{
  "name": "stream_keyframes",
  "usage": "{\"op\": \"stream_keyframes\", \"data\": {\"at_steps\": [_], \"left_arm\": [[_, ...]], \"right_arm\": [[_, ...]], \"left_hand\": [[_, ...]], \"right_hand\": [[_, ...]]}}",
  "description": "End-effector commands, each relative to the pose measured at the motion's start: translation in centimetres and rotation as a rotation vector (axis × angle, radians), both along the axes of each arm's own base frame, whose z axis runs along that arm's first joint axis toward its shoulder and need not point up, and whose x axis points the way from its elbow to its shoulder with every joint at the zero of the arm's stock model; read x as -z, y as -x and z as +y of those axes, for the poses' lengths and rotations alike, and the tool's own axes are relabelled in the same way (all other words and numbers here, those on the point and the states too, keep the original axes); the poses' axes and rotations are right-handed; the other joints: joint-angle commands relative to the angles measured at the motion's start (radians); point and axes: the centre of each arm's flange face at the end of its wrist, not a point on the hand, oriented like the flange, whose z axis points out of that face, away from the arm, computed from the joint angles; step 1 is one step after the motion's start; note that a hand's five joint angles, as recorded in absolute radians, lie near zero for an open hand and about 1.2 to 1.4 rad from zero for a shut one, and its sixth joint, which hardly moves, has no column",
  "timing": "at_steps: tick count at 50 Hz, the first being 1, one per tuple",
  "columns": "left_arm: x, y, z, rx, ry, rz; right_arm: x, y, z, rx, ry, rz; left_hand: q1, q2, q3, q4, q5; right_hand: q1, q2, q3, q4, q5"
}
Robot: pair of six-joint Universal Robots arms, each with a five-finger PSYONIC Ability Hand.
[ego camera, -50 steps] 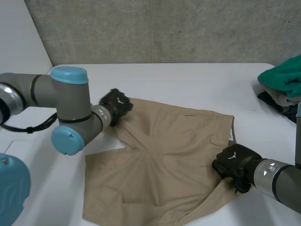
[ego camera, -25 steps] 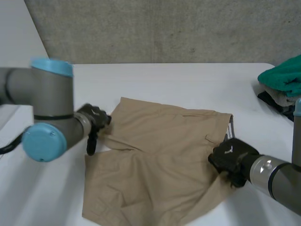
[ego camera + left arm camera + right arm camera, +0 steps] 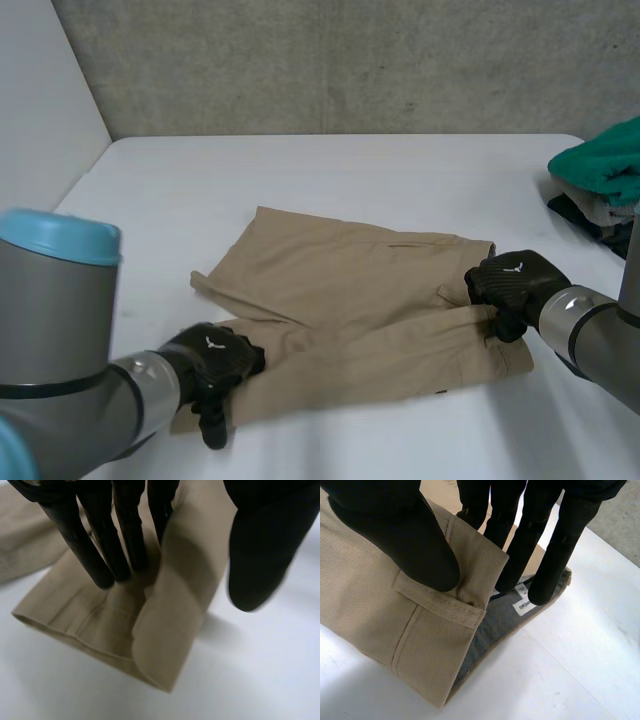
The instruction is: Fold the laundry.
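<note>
Khaki shorts (image 3: pixel 340 300) lie folded on the white table (image 3: pixel 350 170). My left hand (image 3: pixel 215 360) rests on their near-left hem corner. In the left wrist view its straight fingers (image 3: pixel 95 555) press on the cloth (image 3: pixel 175 580), a raised fold stands beside them, and the thumb (image 3: pixel 260 545) hangs apart over the table. My right hand (image 3: pixel 510 283) is at the waistband on the right edge. In the right wrist view its thumb (image 3: pixel 405 535) presses on top of the waistband (image 3: pixel 370 610) with the fingers (image 3: pixel 520 545) under the fold, pinching it beside a white label (image 3: pixel 524 605).
A pile of green cloth (image 3: pixel 600 165) sits on a dark item (image 3: pixel 590 215) at the table's right edge. My left arm's large elbow (image 3: pixel 50 300) stands at the near left. A concrete wall rises behind the table.
My left hand left the shorts' far-left edge, opened and came down to the near-left hem. My right hand carried the waistband away from me, and the shorts now lie in a narrower folded band.
</note>
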Motion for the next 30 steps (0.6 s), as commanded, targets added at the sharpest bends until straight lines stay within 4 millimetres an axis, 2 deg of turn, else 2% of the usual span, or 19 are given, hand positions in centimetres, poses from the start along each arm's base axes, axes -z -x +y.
{"op": "stream_keyframes", "data": {"at_steps": [1, 3, 6, 7, 10, 11, 14, 15, 18, 19, 22, 23, 26, 27, 30], "left_arm": [[2.1, 0.4, -2.6, -0.06, 0.082, -0.035], [1.8, 0.4, -2.4, -0.06, 0.093, -0.032], [-0.1, 0.2, -0.9, -0.031, 0.117, -0.009], [-1.1, 0.2, 0.4, -0.001, 0.12, 0.006], [-1.9, 0.0, 2.7, 0.061, 0.102, 0.008], [-2.1, -0.2, 4.3, 0.108, 0.072, -0.006], [-1.6, -0.5, 6.0, 0.162, 0.012, -0.054], [-1.3, -0.5, 6.3, 0.189, -0.01, -0.09], [-0.9, -0.4, 4.6, 0.168, -0.001, -0.126], [-0.9, -0.4, 2.6, 0.131, 0.027, -0.144], [-1.6, 0.2, -0.5, 0.089, 0.098, -0.141], [-2.3, 1.1, -1.9, 0.083, 0.152, -0.12], [-3.5, 2.5, -4.2, 0.072, 0.237, -0.07], [-4.1, 3.4, -5.8, 0.06, 0.285, -0.037], [-4.9, 4.9, -8.2, 0.046, 0.362, 0.017]], "right_arm": [[-0.8, 0.4, 0.5, -0.011, 0.016, 0.007], [-1.1, 0.5, 0.9, -0.031, 0.025, 0.026], [-1.3, 0.7, 2.8, -0.122, 0.009, 0.117], [-1.4, 0.8, 3.5, -0.16, -0.002, 0.155], [-1.2, 1.8, 5.9, -0.289, -0.071, 0.303], [-1.0, 2.7, 6.7, -0.353, -0.12, 0.384], [-0.7, 4.0, 7.0, -0.417, -0.178, 0.465], [-0.4, 4.3, 6.3, -0.44, -0.167, 0.499], [0.2, 3.5, 5.2, -0.411, -0.128, 0.476], [0.3, 3.0, 4.3, -0.371, -0.1, 0.445], [0.1, 2.2, 2.9, -0.291, -0.055, 0.377], [-0.1, 1.7, 1.9, -0.24, -0.021, 0.327], [-0.8, 1.0, 0.5, -0.179, 0.044, 0.254], [-1.2, 0.6, -0.6, -0.152, 0.093, 0.217], [-1.2, -0.1, -2.4, -0.127, 0.164, 0.186]], "left_hand": [[0.787, 0.826, 0.826, 0.821, 0.822], [0.787, 0.826, 0.826, 0.821, 0.822], [0.787, 0.826, 0.826, 0.821, 0.822], [0.787, 0.826, 0.826, 0.821, 0.822], [0.787, 0.826, 0.826, 0.821, 0.822], [0.787, 0.826, 0.826, 0.821, 0.822], [0.787, 0.826, 0.826, 0.821, 0.822], [0.787, 0.826, 0.826, 0.821, 0.822], [0.787, 0.826, 0.826, 0.821, 0.822], [0.787, 0.826, 0.826, 0.821, 0.822], [0.787, 0.826, 0.826, 0.821, 0.822], [0.787, 0.826, 0.826, 0.821, 0.822], [0.787, 0.826, 0.826, 0.821, 0.822], [0.787, 0.826, 0.826, 0.821, 0.822], [0.787, 0.826, 0.826, 0.821, 0.822]], "right_hand": [[0.275, 0.215, 0.206, 0.198, 0.201], [0.275, 0.215, 0.206, 0.198, 0.201], [0.275, 0.215, 0.206, 0.198, 0.201], [0.275, 0.215, 0.206, 0.198, 0.201], [0.275, 0.215, 0.206, 0.198, 0.201], [0.275, 0.215, 0.206, 0.198, 0.201], [0.275, 0.215, 0.206, 0.198, 0.201], [0.275, 0.215, 0.206, 0.198, 0.201], [0.275, 0.215, 0.206, 0.198, 0.201], [0.275, 0.215, 0.206, 0.198, 0.201], [0.275, 0.215, 0.206, 0.198, 0.201], [0.275, 0.215, 0.206, 0.198, 0.201], [0.275, 0.215, 0.206, 0.198, 0.201], [0.275, 0.215, 0.206, 0.198, 0.201], [0.275, 0.215, 0.206, 0.198, 0.201]]}}
